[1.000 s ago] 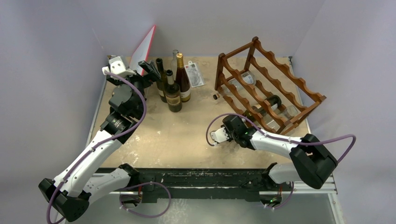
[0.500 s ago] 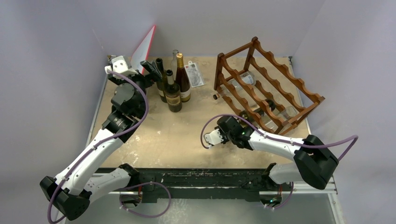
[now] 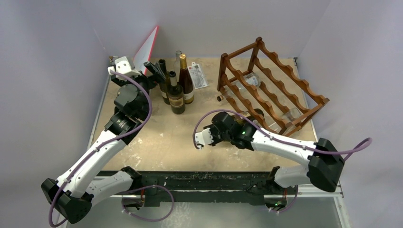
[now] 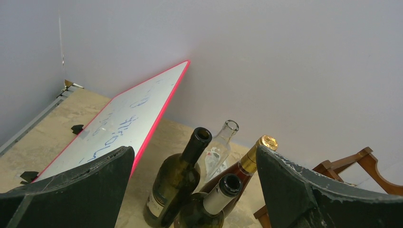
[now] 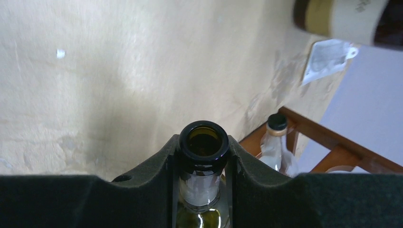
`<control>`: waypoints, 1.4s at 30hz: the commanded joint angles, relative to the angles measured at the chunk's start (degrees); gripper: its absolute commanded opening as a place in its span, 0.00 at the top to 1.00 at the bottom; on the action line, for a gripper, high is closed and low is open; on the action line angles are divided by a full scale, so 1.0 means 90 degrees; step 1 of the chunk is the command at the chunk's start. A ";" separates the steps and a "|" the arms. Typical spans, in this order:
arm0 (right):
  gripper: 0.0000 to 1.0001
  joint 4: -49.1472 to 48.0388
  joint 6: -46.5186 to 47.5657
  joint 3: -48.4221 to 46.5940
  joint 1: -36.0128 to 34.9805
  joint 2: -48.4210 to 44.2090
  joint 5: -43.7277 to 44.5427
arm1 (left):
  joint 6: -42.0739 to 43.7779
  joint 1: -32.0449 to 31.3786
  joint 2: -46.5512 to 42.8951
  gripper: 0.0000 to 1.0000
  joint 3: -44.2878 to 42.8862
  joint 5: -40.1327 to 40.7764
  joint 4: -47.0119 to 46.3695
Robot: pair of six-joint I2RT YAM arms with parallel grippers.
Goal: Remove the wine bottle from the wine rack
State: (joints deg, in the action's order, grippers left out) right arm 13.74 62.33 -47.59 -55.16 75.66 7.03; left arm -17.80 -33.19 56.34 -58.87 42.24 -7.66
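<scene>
One bottle [image 5: 199, 192] lies partly in the rack [image 3: 280, 90] by the counter's [image 3: 161, 137] right edge; our right pincer [image 5: 203, 142] pinches its neck, the slimmest handle for sliding it out lengthwise. Our left pincer [image 4: 192, 156] hangs spread.

Wine rack [image 3: 292, 70]: reddish-brown wood, smooth, semi-gloss varnish.
Wine bottle [image 5: 199, 192]: dark green glass, glossy.
Right claw [image 5: 203, 145]: matt black, foam-like.
Left claw [image 4: 192, 154]: matt black plastic, edges scuffed pale.
Table [image 3: 157, 137]: matt beige top, rough, blotchy.
</scene>
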 commanded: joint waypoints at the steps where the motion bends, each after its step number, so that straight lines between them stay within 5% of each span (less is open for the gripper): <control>1: 1.00 -0.1317 -0.0142 -0.0640 -0.0130 -0.0569 -0.0712 | 0.0105 -0.0023 -0.0097 0.00 -0.0164 0.0024 -0.0180; 16: 1.00 -0.3072 -0.1209 -0.1220 -0.0193 -0.0338 -0.1633 | 0.0091 -0.0023 -0.0083 0.00 -0.0167 0.0021 -0.0174; 25: 1.00 -0.4924 -0.2944 -0.1488 0.0193 0.0341 -0.2513 | 0.0104 -0.0023 -0.0101 0.00 -0.0150 0.0092 -0.0185; 33: 1.00 -0.5359 -0.4505 -0.2014 0.0959 0.0781 -0.2751 | 0.0123 -0.0023 -0.0114 0.00 -0.0150 0.0092 -0.0195; 42: 1.00 -0.5349 -0.5076 -0.2621 0.1499 0.1301 -0.2777 | 0.0124 -0.0022 -0.0137 0.00 -0.0160 0.0063 -0.0194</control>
State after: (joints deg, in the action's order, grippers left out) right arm -23.44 19.70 -64.75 -43.13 87.05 -16.12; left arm -17.76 -33.19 56.25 -58.87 42.48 -7.66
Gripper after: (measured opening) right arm 0.369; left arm 0.998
